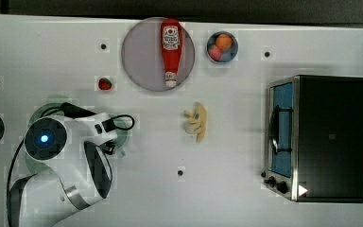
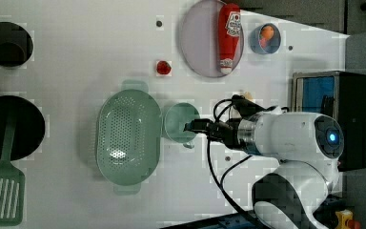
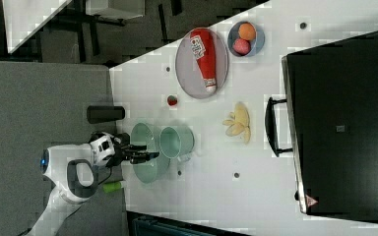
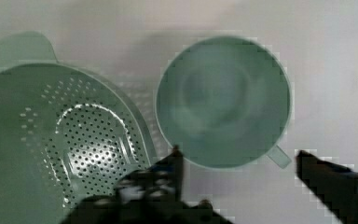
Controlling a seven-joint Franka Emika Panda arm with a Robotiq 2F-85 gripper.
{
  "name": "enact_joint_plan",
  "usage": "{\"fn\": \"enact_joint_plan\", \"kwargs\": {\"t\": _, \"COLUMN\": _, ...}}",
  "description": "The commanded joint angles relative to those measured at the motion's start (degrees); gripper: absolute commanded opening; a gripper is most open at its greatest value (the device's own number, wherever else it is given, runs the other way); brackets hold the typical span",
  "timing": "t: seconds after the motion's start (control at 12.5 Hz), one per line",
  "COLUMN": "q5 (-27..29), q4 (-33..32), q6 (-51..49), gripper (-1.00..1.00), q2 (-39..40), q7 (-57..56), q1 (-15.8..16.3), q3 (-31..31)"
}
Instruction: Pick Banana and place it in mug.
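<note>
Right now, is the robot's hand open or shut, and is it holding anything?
Hand: open, holding nothing; it hangs over the empty mug. The banana lies on the table.

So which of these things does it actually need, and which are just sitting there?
Needed: banana, mug, gripper.
Lying about: ketchup bottle on plate, basket, blue bowl, toaster oven, spatula.

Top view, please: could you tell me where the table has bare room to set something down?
Free: the wide stretch below the banana, between the arm and the toaster oven; also the corner left of the plate. Crowded: around the mug and basket under the tool, and the plate, ketchup bottle, bowl row.
</note>
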Motion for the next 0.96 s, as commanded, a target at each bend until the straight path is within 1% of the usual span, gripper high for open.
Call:
{"fn": "enact_joint_plan", "kwargs": {"t": 0.08, "q5": 0.1, "q4": 1.0, "q6": 1.2, "gripper": 1.00, "q2": -1.8, "q7": 2.4, "q1": -0.7, "q3": -0.5}}
{"fn": "enact_joint_plan", "kwargs": {"t": 0.24, "q5": 0.1, "q4": 2.9, "q6": 0.3, "gripper": 1.00, "q2": -4.1, "q7": 3.6, "q1": -1.3, "q3": -2.4}}
{"fn": "enact_joint_plan", "kwargs": {"t": 0.4, "q5": 0.1, "q4": 6.0, "q6": -4.3, "gripper": 1.00, "q2": -7.6, "q7": 3.6, "q1": -1.8, "q3": -5.5}}
{"fn": "enact_joint_plan", "kwargs": {"t": 0.56, "q5": 0.1, "q4": 10.7, "q6": -13.2, "gripper": 1.00, "q2": -11.2, "q7": 3.3, "q1": -2.4, "q3": -9.7}}
{"fn": "enact_joint_plan", "kwargs": {"t": 0.64, "q5": 0.1, "q4": 14.3, "q6": -19.6, "gripper": 1.00, "q2": -13.1, "q7": 3.3, "q1": -2.6, "q3": -12.8}}
{"fn": "enact_joint_plan", "kwargs": {"t": 0.8, "q5": -0.5, "q4": 19.5, "q6": -29.0, "gripper": 1.00, "q2": -14.9, "q7": 3.1, "q1": -3.1, "q3": -17.7}}
{"fn": "enact_joint_plan", "kwargs": {"t": 0.96, "q5": -1.1, "q4": 24.1, "q6": -35.5, "gripper": 1.00, "q2": -15.7, "q7": 3.1, "q1": -3.2, "q3": -22.3}}
